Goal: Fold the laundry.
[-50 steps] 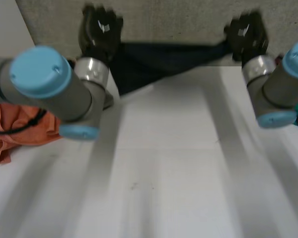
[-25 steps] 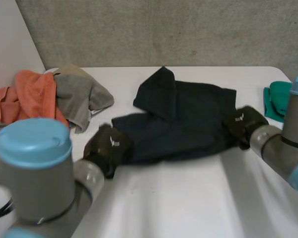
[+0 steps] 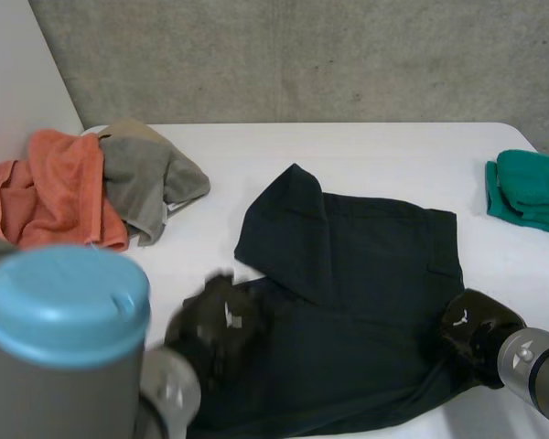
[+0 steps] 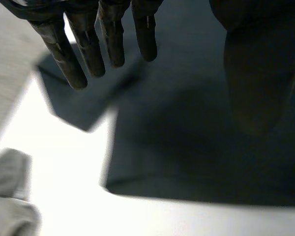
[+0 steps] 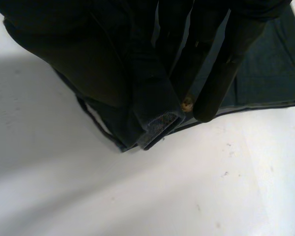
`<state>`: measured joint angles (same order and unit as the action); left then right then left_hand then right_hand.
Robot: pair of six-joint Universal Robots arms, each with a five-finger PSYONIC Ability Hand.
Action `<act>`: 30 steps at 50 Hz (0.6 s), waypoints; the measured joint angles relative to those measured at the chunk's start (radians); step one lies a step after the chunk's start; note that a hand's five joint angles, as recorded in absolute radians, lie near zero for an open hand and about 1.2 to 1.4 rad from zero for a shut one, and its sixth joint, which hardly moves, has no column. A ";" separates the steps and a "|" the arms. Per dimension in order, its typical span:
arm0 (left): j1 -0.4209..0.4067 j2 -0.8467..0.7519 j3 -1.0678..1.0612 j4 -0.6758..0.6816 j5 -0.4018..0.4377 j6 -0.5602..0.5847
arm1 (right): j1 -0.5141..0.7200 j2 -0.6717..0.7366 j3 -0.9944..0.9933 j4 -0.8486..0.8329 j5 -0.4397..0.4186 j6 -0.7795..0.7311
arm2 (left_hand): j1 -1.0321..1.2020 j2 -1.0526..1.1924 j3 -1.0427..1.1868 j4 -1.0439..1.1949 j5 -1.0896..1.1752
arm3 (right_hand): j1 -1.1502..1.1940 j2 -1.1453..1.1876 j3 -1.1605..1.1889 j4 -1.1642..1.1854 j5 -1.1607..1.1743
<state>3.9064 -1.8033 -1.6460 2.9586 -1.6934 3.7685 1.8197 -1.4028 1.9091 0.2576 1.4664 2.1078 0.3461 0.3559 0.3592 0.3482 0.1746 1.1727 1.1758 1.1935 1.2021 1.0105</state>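
A dark navy garment [image 3: 366, 274] lies spread across the middle of the white table [image 3: 375, 151], with one flap folded over at its far left. My left hand [image 3: 221, 315] is over the garment's near left edge. In the left wrist view its fingers [image 4: 88, 44] slant over the dark garment [image 4: 187, 123] and hold nothing. My right hand [image 3: 476, 331] is at the near right corner. In the right wrist view its fingers [image 5: 226, 59] and thumb pinch the folded edge of the garment [image 5: 265, 73].
An orange cloth [image 3: 46, 187] and a grey cloth [image 3: 146, 178] lie crumpled at the far left of the table. A folded green cloth [image 3: 531, 187] sits at the far right edge. A concrete wall rises behind the table.
Both hands brought the garment from the far edge down onto the table and drew it toward the near side. The left hand has let go and opened; the right keeps its grip.
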 measured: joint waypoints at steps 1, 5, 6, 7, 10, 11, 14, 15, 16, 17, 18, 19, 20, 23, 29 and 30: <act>0.011 -0.001 0.012 0.021 0.002 0.000 | -0.001 0.000 0.003 -0.012 -0.002 0.007 | 0.000 0.000 -0.002 -0.002 -0.002 | 0.000 0.000 0.000 0.000 0.000; 0.063 -0.016 0.069 0.132 0.016 0.001 | -0.002 0.002 0.018 -0.060 -0.011 0.033 | 0.000 0.000 -0.002 -0.002 -0.002 | 0.000 0.000 0.000 0.000 0.000; 0.071 -0.024 0.080 0.152 0.023 0.001 | -0.002 0.002 0.021 -0.068 -0.014 0.037 | 0.000 0.000 -0.002 -0.002 -0.002 | 0.000 0.000 0.000 0.000 0.000; 0.085 -0.042 0.096 0.181 0.039 0.001 | -0.002 0.002 0.024 -0.077 -0.017 0.043 | 0.006 0.004 0.002 0.005 0.006 | 0.000 0.000 0.000 0.000 0.000; 0.124 -0.103 0.143 0.243 0.098 0.001 | -0.002 0.003 0.029 -0.095 -0.024 0.055 | 0.028 0.028 0.023 0.035 0.039 | 0.000 0.000 0.000 0.000 0.000; 0.155 -0.157 0.181 0.276 0.153 0.000 | -0.001 0.004 0.032 -0.107 -0.028 0.065 | 0.069 0.063 0.056 0.066 0.070 | 0.000 0.000 0.000 0.000 0.000; 0.199 -0.246 0.241 0.304 0.240 -0.001 | 0.000 0.007 0.035 -0.124 -0.031 0.077 | 0.129 0.109 0.107 0.119 0.121 | 0.000 0.000 0.000 0.000 0.001; 0.213 -0.277 0.263 0.309 0.268 -0.001 | 0.000 0.010 0.035 -0.129 -0.031 0.081 | 0.150 0.132 0.131 0.144 0.146 | 0.000 0.000 0.000 0.000 0.002; 0.227 -0.312 0.289 0.312 0.299 -0.001 | 0.001 0.014 0.035 -0.135 -0.031 0.085 | 0.168 0.152 0.151 0.165 0.166 | 0.000 0.000 0.000 0.000 0.002; 0.243 -0.358 0.323 0.314 0.335 -0.001 | 0.001 0.023 0.035 -0.143 -0.031 0.089 | 0.179 0.166 0.165 0.179 0.179 | 0.000 0.000 0.000 0.000 0.002; 0.255 -0.397 0.353 0.314 0.364 -0.002 | 0.002 0.031 0.035 -0.149 -0.032 0.092 | 0.186 0.174 0.173 0.186 0.186 | 0.000 0.000 0.000 0.000 0.002; 0.266 -0.435 0.383 0.314 0.390 -0.002 | 0.002 0.039 0.034 -0.155 -0.032 0.094 | 0.189 0.178 0.177 0.191 0.191 | 0.000 0.000 0.000 0.000 0.002; 0.269 -0.449 0.394 0.314 0.399 -0.002 | 0.002 0.042 0.034 -0.157 -0.032 0.095 | 0.189 0.179 0.178 0.192 0.192 | 0.000 0.000 0.000 0.000 0.003; 0.292 -0.560 0.488 0.311 0.451 -0.001 | 0.002 0.068 0.033 -0.172 -0.031 0.098 | 0.196 0.189 0.187 0.203 0.202 | 0.000 0.000 0.000 0.000 0.004; 0.303 -0.683 0.598 0.307 0.473 0.000 | 0.000 0.085 0.031 -0.184 -0.029 0.099 | 0.242 0.229 0.224 0.240 0.238 | 0.000 0.000 0.000 0.000 0.005; 0.304 -0.698 0.611 0.307 0.472 0.000 | -0.001 0.086 0.031 -0.185 -0.028 0.099 | 0.272 0.258 0.254 0.265 0.262 | 0.000 0.000 0.000 0.000 0.005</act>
<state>4.2100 -2.5009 -1.0349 3.2660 -1.2215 3.7688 1.8191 -1.3164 1.9398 0.0727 1.4383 2.2066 0.6184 0.6139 0.6129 0.6137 0.4370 1.1727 1.1758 1.1935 1.2021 1.0154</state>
